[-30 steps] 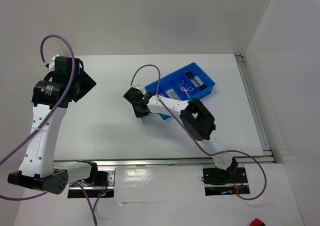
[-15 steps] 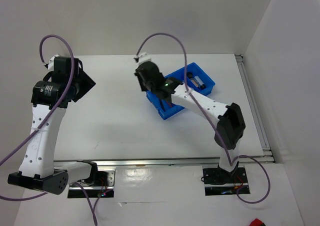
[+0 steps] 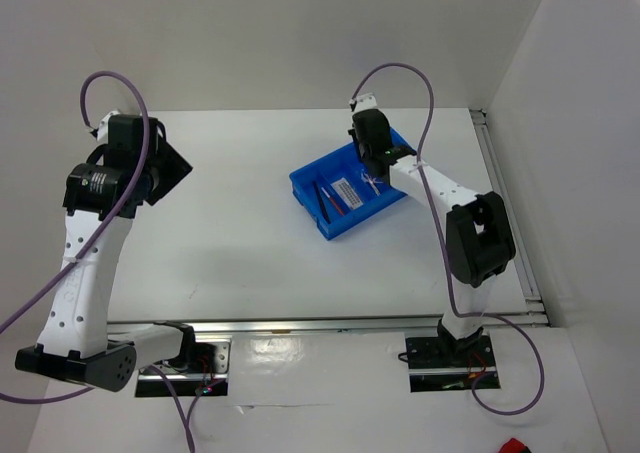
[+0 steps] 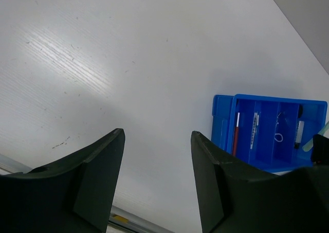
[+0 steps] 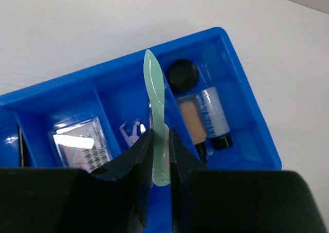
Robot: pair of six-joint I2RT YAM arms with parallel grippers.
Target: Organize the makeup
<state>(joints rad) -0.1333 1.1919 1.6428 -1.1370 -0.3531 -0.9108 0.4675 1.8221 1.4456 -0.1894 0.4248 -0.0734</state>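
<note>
The right gripper (image 5: 159, 138) is clenched on one pale green spatula (image 5: 156, 89) above the blue tray (image 5: 241, 158) at the table's 1 o'clock. Pinched only near its base, the spatula could pivot and land across a divider or on the clips (image 5: 131, 132) at its 8 o'clock. The left gripper (image 4: 157, 140) hangs spread and empty at 10 o'clock. The tray holds one black round jar (image 5: 183, 74), one beige tube (image 5: 189, 121), one clear bottle (image 5: 213, 117), one white card (image 5: 79, 143), one red pencil (image 4: 237, 135) and clips too tangled to count.

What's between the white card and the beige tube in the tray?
Thin clips in their own compartment, beyond the green spatula held by the right tool; the right wrist view shows it.
</note>
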